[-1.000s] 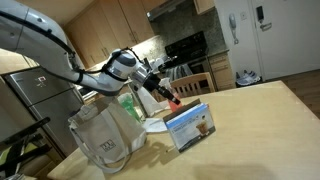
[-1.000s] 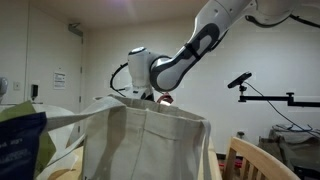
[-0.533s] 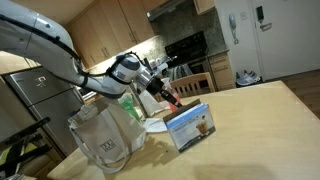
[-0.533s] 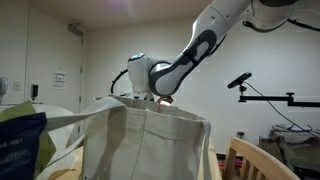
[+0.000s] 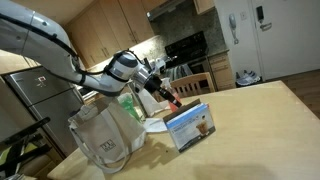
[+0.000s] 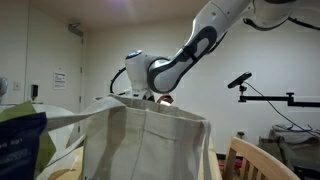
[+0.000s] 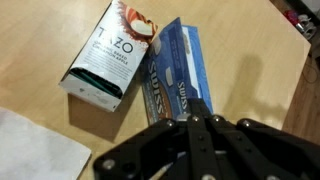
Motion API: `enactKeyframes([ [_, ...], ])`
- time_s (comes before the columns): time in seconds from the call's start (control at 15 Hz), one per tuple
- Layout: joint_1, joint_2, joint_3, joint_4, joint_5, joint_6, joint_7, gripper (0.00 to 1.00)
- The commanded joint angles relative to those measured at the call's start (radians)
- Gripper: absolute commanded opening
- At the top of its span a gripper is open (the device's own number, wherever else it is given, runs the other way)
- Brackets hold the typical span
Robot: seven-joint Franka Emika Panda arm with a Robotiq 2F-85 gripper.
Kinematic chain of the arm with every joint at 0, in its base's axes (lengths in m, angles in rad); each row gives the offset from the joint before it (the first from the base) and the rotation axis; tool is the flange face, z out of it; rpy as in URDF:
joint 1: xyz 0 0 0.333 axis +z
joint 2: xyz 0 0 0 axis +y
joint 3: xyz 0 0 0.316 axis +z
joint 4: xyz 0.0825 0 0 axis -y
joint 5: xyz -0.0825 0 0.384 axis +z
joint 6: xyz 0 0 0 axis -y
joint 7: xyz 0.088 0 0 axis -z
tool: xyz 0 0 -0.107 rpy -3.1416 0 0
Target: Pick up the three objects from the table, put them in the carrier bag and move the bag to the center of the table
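Our tool is clenched, fingers pressed together, and we see nothing caught between them in the wrist view. It hangs above the carton, which lies on the tabletop touching the Tazo box on its left. Both are outside the bag, which stands open at the near left of the tabletop in an exterior view, well off centre. We cannot place the packet with any certainty. We judge the task barely begun: at least two things remain to be bagged, and the bag is not yet moved.
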Motion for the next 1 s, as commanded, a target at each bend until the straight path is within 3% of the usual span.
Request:
enactKeyframes([
  [0.0, 0.008, -0.047, -0.002, -0.034, -0.011, -0.034, -0.011, 0.0],
  [0.93, -0.005, -0.037, 0.0, -0.028, -0.011, -0.037, -0.025, 0.0],
])
